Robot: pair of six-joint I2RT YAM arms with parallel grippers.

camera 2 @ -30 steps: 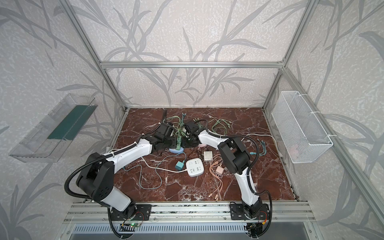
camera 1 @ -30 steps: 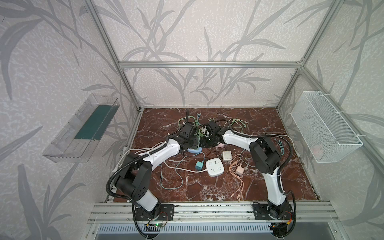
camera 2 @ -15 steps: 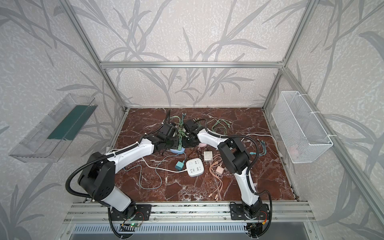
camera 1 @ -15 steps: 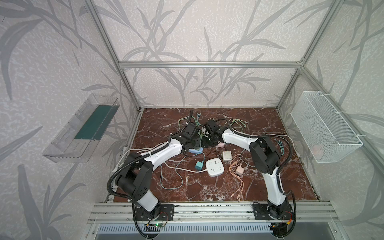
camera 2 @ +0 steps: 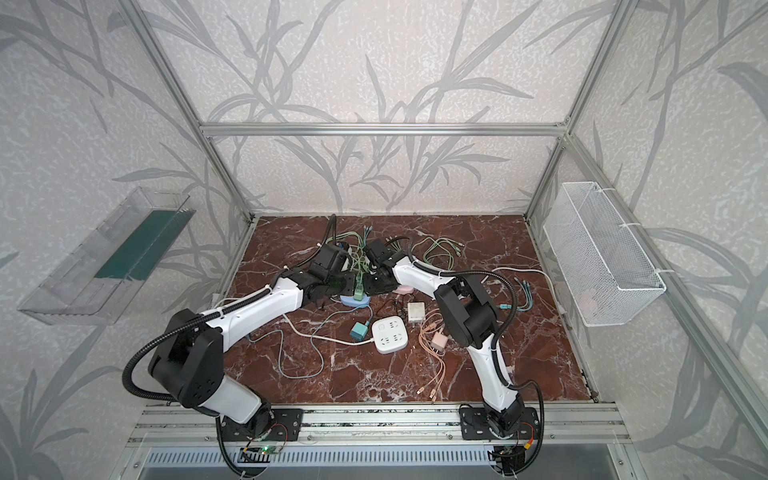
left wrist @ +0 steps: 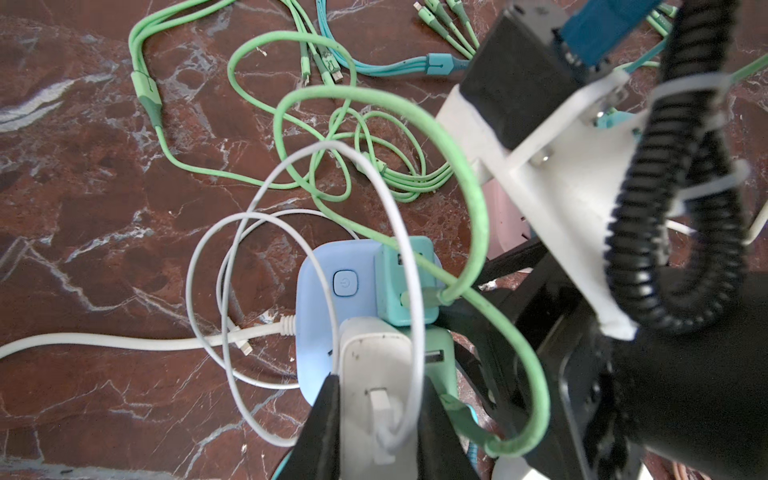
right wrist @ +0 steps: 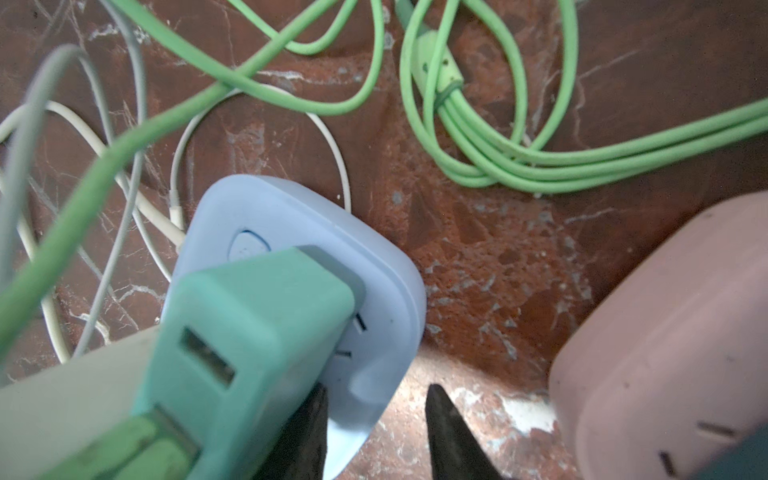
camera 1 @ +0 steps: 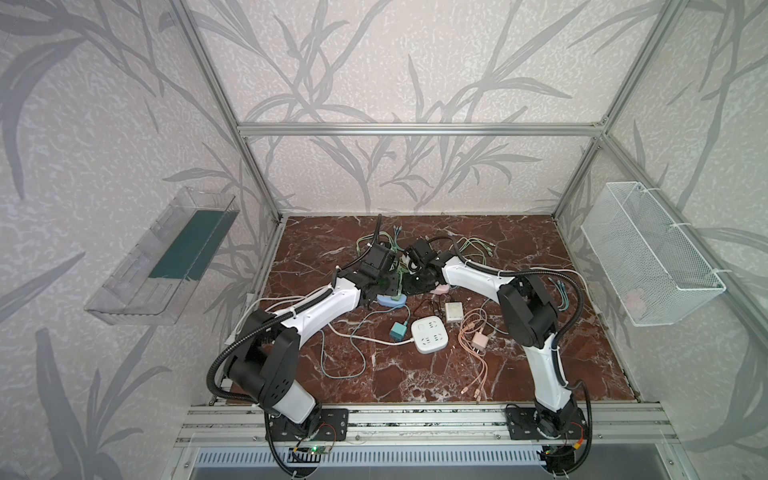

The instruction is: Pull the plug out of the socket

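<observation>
The white plug (left wrist: 374,357) is clamped by the left tool (left wrist: 378,397) on the blue socket (left wrist: 316,307), at 10 o'clock of the white socket (camera 1: 430,334). The right tool (right wrist: 376,392) is set apart, astride the blue socket's corner. If left unpinned, the socket could be lifted too. Three sockets and three seated plugs are counted.

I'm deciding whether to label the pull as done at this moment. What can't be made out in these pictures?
- White plug prongs: left wrist view, hidden by the plug's own body; seated or free in the blue socket, unknown.
- Left gripper and right gripper jaws: both top views, hidden under the wrists and cables.
- Wire basket contents: a top view, too small behind mesh.
</observation>
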